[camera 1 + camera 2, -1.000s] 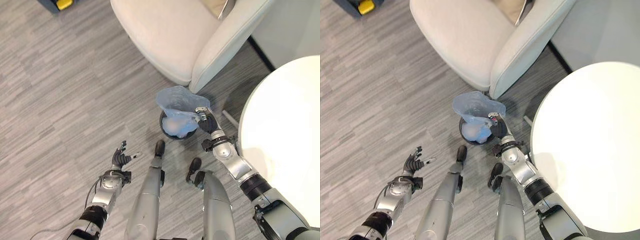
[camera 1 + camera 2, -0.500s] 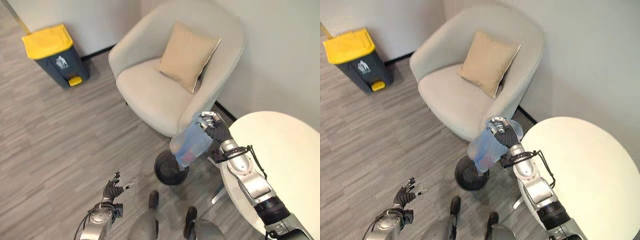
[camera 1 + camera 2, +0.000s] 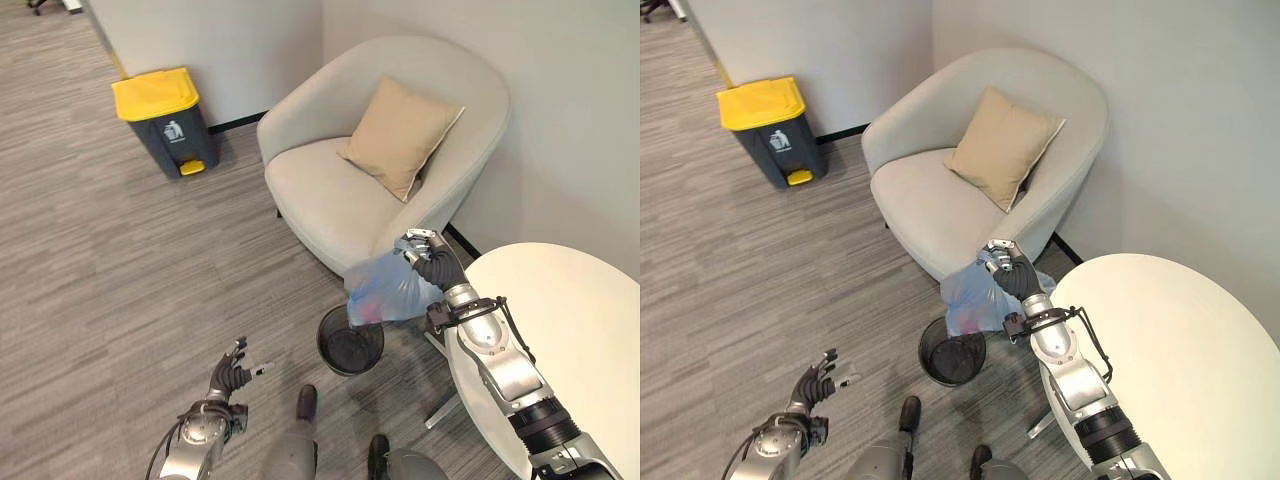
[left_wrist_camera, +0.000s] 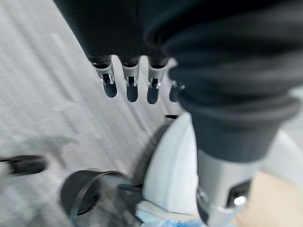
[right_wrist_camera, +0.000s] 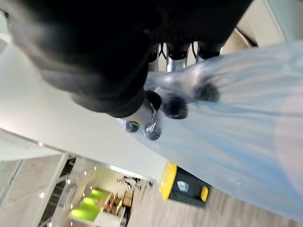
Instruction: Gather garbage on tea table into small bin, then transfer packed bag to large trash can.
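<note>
Right hand (image 3: 432, 262) has its fingers clamped on the blue bag (image 3: 385, 292), which hangs above the small black bin (image 3: 350, 343) by the armchair (image 3: 350, 170). Left hand (image 3: 228, 376) hangs loose, fingers relaxed.

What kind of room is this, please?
Probably a lounge or waiting corner of an office: a cream armchair with a tan cushion, a round white table, grey wood-look flooring and a yellow-lidded trash can by the wall.

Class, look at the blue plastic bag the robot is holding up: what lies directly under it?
Under the blue bag, gripped by the right hand, stands the small black bin on the floor. What is inside the bin cannot be made out.
</note>
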Controlling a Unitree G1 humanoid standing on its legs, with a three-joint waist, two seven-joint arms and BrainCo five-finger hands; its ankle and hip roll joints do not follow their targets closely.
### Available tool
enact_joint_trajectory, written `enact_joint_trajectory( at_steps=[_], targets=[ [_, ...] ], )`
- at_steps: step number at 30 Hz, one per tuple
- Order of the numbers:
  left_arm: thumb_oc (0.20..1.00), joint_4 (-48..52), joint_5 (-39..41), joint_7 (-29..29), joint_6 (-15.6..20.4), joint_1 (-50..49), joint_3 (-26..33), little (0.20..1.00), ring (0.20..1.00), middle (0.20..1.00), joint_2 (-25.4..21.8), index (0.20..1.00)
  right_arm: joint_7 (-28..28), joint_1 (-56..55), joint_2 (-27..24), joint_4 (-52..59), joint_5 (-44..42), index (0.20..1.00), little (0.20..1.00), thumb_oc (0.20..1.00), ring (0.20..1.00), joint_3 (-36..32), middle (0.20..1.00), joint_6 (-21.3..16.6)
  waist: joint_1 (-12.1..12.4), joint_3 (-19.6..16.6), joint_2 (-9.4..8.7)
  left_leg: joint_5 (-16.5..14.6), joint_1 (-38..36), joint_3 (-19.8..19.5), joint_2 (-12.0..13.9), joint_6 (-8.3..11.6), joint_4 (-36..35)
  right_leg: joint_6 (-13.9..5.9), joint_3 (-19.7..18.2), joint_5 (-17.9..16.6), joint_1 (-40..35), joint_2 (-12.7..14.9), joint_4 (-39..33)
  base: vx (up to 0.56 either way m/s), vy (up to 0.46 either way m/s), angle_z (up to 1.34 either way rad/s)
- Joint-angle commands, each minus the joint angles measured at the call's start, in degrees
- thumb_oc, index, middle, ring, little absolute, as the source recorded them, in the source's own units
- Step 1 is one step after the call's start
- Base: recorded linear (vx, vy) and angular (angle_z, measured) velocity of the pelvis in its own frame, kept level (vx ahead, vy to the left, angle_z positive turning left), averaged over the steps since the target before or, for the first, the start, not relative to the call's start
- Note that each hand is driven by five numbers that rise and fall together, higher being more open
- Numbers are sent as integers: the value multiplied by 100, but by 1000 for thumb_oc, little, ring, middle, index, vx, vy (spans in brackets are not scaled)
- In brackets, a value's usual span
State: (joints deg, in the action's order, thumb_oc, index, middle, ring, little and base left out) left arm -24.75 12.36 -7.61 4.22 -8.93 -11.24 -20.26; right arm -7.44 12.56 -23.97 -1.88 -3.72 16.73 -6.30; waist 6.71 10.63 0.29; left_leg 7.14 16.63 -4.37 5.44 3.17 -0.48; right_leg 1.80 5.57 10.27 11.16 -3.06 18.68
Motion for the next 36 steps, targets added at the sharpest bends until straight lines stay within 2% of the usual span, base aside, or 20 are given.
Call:
enact_joint_trajectory(
  at_steps=[1,2,3,6,8,11,13,23,36],
  targets=[
    [1000,227,-1,8,218,461,90,1000,1000,1000,-172,1000,-211,378,42,503,-385,200,200,200,200,-360,200,-452,-52,116,-335,160,289,327,-682,265,450,-460,63,-162,-1097,175,-1649,-312,-54,102],
    [1000,376,4,46,236,513,71,1000,1000,1000,-162,1000,-219,427,1,472,-466,200,200,200,200,-344,200,-444,-165,158,-380,-137,297,696,-598,99,809,-479,266,-277,-1010,300,-1723,-299,-25,50],
    [1000,473,-11,89,247,506,65,1000,1000,1000,-175,1000,-195,433,-11,485,-499,200,200,200,200,-330,200,-431,-213,160,-437,-351,278,817,-577,29,1097,-488,349,-342,-967,381,-1758,-255,-9,49],
    [1000,620,-60,174,282,547,29,1000,1000,1000,-204,1000,-89,475,-88,531,-508,200,200,200,200,-270,200,-423,-309,148,-566,-987,63,808,-566,-31,1641,-479,534,-461,-900,591,-1777,-64,11,70],
    [1000,738,-113,198,298,583,-37,1000,1000,1000,-234,1000,-26,469,-136,558,-503,200,200,200,200,-266,200,-405,-433,54,-565,-1150,-354,851,-403,-5,1479,-493,702,-479,-871,649,-1824,31,61,52],
    [1000,925,-347,237,337,690,-195,1000,1000,1000,-297,1000,54,421,-108,678,-572,200,200,200,200,-298,200,-450,-519,-38,-515,-1049,-588,836,-377,18,980,-554,821,-592,-814,677,-1821,29,91,49],
    [1000,1116,-500,283,380,768,-305,1000,1000,1000,-363,1000,84,453,-82,739,-618,200,200,200,200,-263,200,-489,-544,-94,-506,-1111,-738,803,-408,-9,766,-584,814,-618,-843,689,-1844,45,118,20],
    [1000,1846,-728,514,548,1246,-837,1000,1000,1000,-501,1000,466,630,197,957,-963,200,200,200,200,148,200,-507,-603,-408,-636,-1130,-1313,1010,-505,-132,250,-730,589,-663,-1014,763,-1798,48,65,-6],
    [1000,1728,-1824,-276,444,2336,-1390,1000,1000,1000,-299,1000,465,1503,774,843,-1068,200,200,200,200,1106,200,-506,-650,-610,-634,-1122,-1812,1106,-543,-202,-137,-787,394,-680,-1225,729,-1869,47,19,-8]
  ],
)
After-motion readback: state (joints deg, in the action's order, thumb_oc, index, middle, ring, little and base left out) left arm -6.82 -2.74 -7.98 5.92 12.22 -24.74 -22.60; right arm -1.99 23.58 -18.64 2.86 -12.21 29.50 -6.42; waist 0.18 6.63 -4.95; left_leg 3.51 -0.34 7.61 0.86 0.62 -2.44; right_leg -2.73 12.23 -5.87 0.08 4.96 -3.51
